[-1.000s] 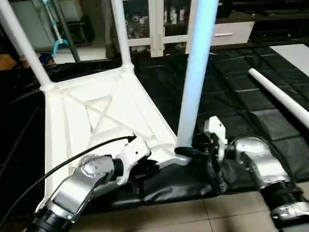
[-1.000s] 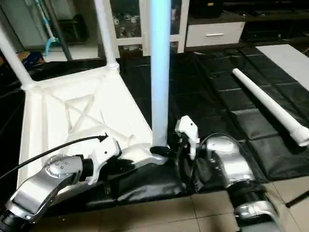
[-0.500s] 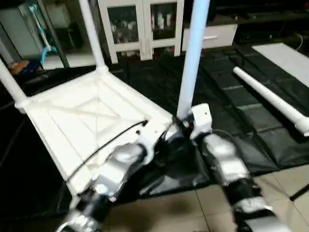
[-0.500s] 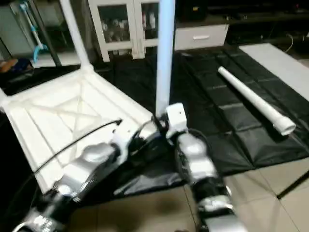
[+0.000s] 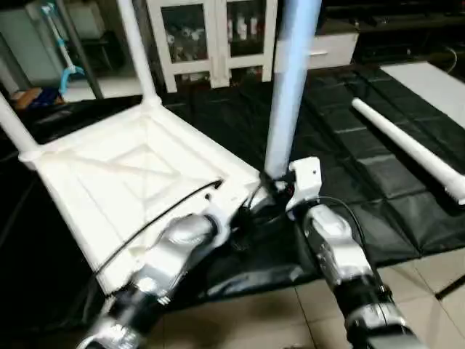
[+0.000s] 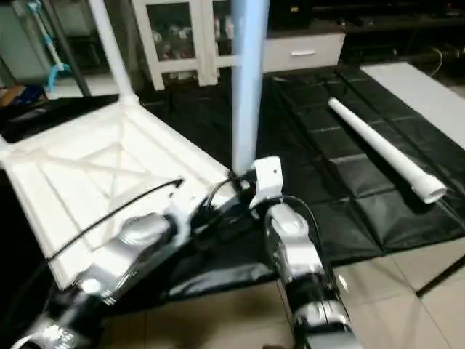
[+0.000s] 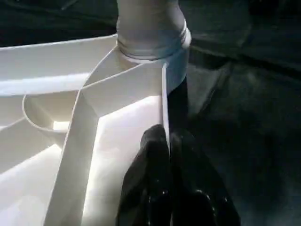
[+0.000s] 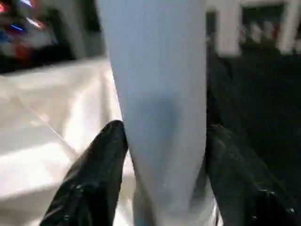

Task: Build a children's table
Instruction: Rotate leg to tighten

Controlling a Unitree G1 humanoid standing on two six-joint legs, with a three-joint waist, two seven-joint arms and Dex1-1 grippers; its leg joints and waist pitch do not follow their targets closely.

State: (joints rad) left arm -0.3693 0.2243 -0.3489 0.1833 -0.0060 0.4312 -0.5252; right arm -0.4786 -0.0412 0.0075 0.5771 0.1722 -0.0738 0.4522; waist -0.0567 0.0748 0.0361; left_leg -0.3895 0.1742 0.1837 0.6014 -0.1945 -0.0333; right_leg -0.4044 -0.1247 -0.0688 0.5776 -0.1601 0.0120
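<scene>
The children's table top (image 5: 131, 174) lies upside down on the black mat, ribs up. Two white legs (image 5: 134, 43) (image 5: 14, 123) stand in its far corners. A third leg (image 5: 290, 80) rises from the near right corner socket. My right gripper (image 5: 280, 190) is at that leg's base. In the right wrist view its black fingers (image 8: 101, 160) press the leg (image 8: 155, 70) from both sides. My left gripper (image 7: 168, 141) is shut on the thin rim of the top just beside that socket. A fourth leg (image 5: 407, 145) lies loose on the mat to the right.
A white glass-door cabinet (image 5: 211, 36) and a drawer unit (image 5: 330, 47) stand behind the mat (image 5: 363, 182). Tiled floor (image 5: 254, 313) runs along the near side. A white panel (image 5: 436, 80) lies at the far right.
The whole picture has shifted since a second ago, so the camera moved. Both grippers stay at the near right corner and the leg stays upright in its socket.
</scene>
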